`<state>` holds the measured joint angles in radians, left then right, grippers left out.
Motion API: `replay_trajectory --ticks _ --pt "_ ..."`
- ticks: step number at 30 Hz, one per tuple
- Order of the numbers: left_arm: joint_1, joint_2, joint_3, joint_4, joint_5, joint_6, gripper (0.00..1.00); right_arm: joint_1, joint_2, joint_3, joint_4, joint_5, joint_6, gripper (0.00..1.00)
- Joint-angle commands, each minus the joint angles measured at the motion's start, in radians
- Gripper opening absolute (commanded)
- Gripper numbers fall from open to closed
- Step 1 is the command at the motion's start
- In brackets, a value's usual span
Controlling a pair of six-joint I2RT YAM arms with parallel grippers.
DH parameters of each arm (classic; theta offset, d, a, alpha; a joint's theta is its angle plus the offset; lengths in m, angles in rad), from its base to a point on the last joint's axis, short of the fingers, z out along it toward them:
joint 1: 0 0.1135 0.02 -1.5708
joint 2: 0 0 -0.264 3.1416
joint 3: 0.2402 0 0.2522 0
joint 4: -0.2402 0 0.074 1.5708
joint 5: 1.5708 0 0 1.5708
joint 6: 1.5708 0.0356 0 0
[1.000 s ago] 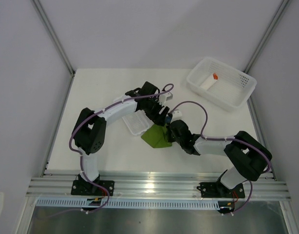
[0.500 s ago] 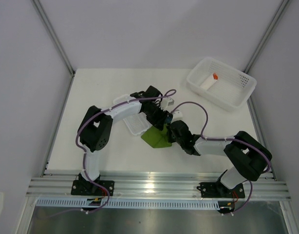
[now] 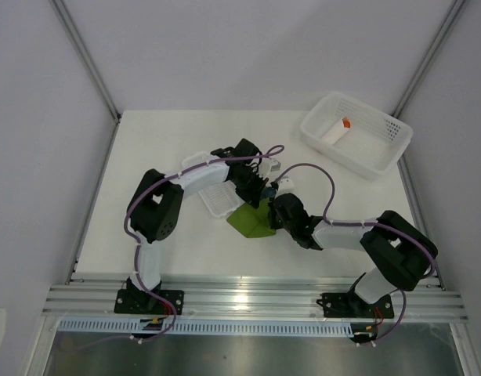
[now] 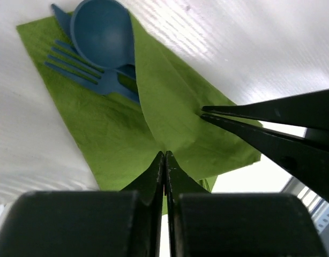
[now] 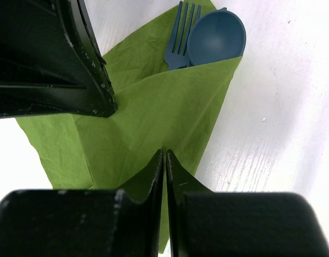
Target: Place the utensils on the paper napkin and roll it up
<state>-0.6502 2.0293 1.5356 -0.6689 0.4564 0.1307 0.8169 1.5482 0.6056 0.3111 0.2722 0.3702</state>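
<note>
The olive-green paper napkin (image 3: 251,222) lies partly folded at mid-table. One flap is folded over the handles of the utensils. The blue spoon (image 4: 99,33) and blue fork (image 4: 79,67) stick out from under that flap at the napkin's far corner; the right wrist view shows the same spoon (image 5: 217,36) and fork (image 5: 180,37). My left gripper (image 4: 164,154) is shut, pinching a raised crease of the napkin (image 4: 170,107). My right gripper (image 5: 164,152) is shut on the flap's edge (image 5: 170,107) from the opposite side. In the top view the left gripper (image 3: 262,198) and right gripper (image 3: 276,213) meet over the napkin.
A narrow white ribbed tray (image 3: 219,200) sits just left of the napkin, under the left arm. A white basket (image 3: 356,133) at the back right holds a white piece with an orange tip (image 3: 338,129). The table's left and front areas are bare.
My left gripper came down slightly towards the napkin and went from open to shut on its crease. The right gripper stayed shut on the flap without moving.
</note>
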Motion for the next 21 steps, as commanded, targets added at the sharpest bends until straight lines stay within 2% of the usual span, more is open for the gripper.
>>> replay_trajectory --ticks 1,4,8,11,15,18,21 --pt "-0.003 0.020 0.044 -0.018 -0.047 0.024 0.01 -0.002 -0.051 0.000 0.016 0.009 0.021 0.08" --pt "-0.003 0.037 0.057 -0.026 -0.097 0.038 0.01 -0.004 -0.111 -0.006 -0.007 -0.004 0.019 0.09" --pt "-0.003 0.068 0.080 -0.049 -0.079 0.043 0.01 -0.002 -0.190 -0.032 -0.015 -0.028 0.021 0.10" --pt "-0.009 0.085 0.084 -0.054 -0.059 0.049 0.07 -0.002 -0.224 -0.093 0.012 -0.080 0.029 0.11" --pt "-0.016 0.085 0.081 -0.046 -0.044 0.060 0.12 -0.001 -0.223 -0.170 0.103 -0.185 0.068 0.10" --pt "-0.017 0.091 0.078 -0.044 -0.041 0.060 0.12 -0.002 -0.203 -0.217 0.219 -0.260 0.101 0.09" --pt "-0.020 0.095 0.078 -0.047 -0.036 0.058 0.13 -0.002 -0.177 -0.228 0.261 -0.304 0.107 0.09"
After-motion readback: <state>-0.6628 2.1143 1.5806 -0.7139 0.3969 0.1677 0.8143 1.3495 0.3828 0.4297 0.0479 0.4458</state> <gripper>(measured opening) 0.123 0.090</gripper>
